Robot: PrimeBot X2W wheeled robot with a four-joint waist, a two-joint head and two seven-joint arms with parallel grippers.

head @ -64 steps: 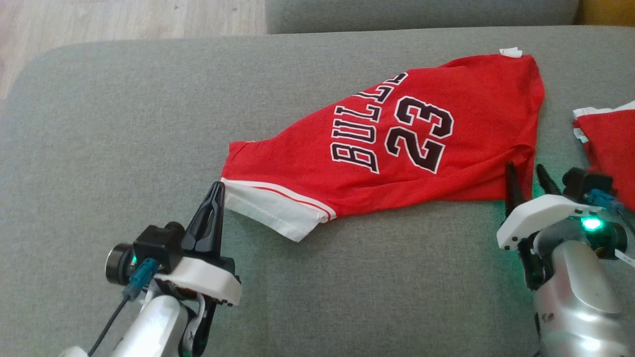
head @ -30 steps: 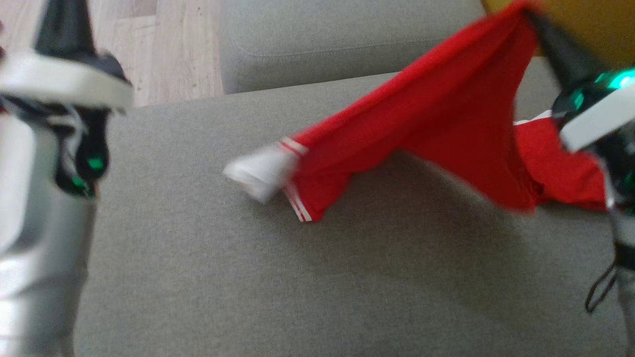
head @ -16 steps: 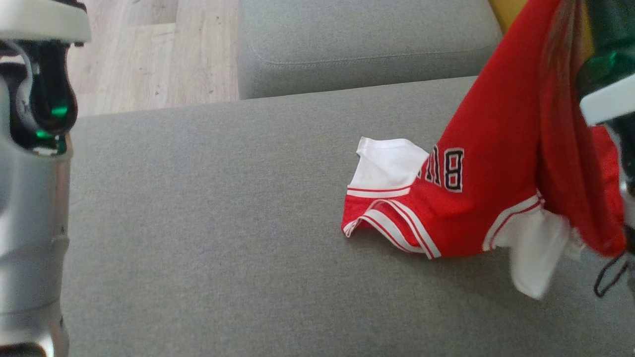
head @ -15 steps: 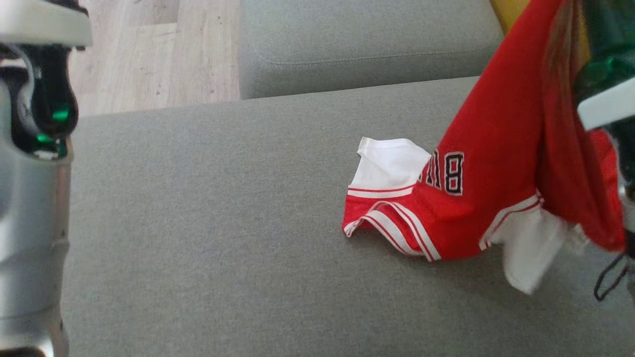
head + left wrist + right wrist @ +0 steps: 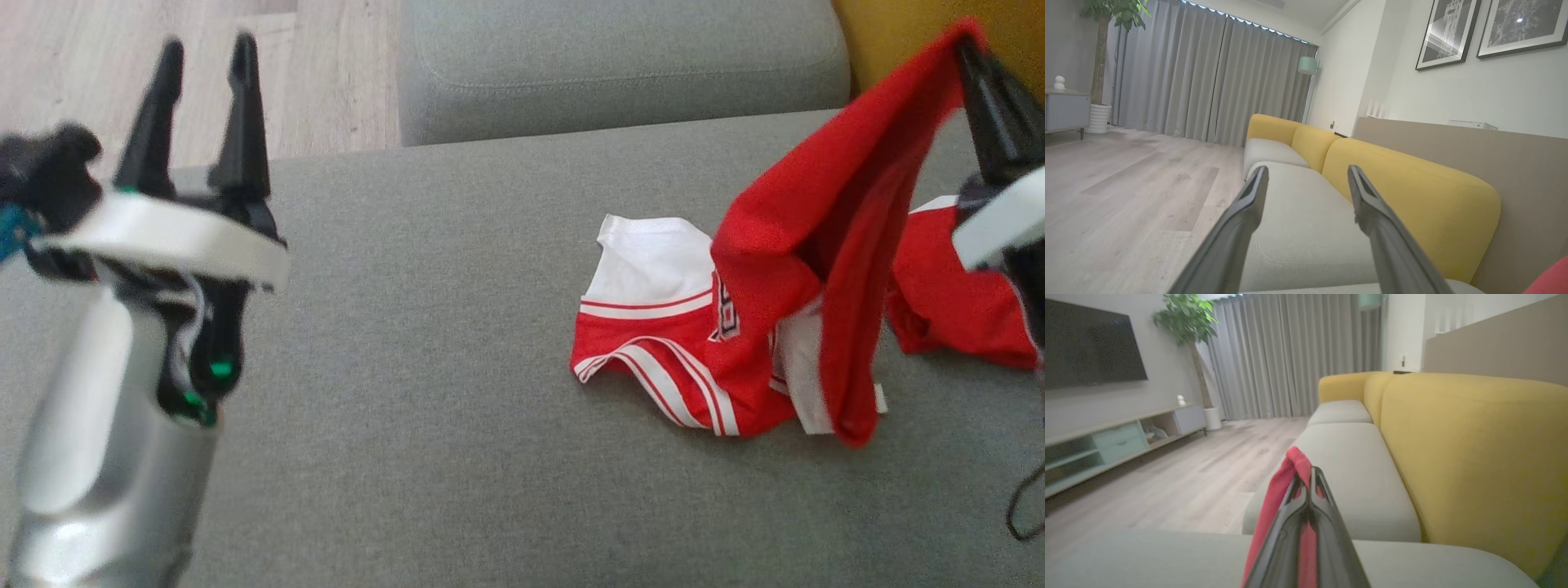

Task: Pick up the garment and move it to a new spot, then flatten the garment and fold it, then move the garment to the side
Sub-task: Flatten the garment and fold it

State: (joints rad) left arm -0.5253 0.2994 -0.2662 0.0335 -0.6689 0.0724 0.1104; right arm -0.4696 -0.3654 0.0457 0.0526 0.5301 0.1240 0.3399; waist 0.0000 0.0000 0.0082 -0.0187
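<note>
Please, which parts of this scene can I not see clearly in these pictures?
Head view: the print on the garment is mostly covered by its own hanging fold.
Head view: the second red cloth lies partly behind the right hand.
Right wrist view: the fingers hide most of the garment.
Head view: the left hand is blurred.

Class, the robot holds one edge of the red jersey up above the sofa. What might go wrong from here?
1. The right gripper pinches only a thin edge of the jersey, so the cloth may slip free.
2. The second red garment lies close beside the hanging cloth and could get dragged along.
</note>
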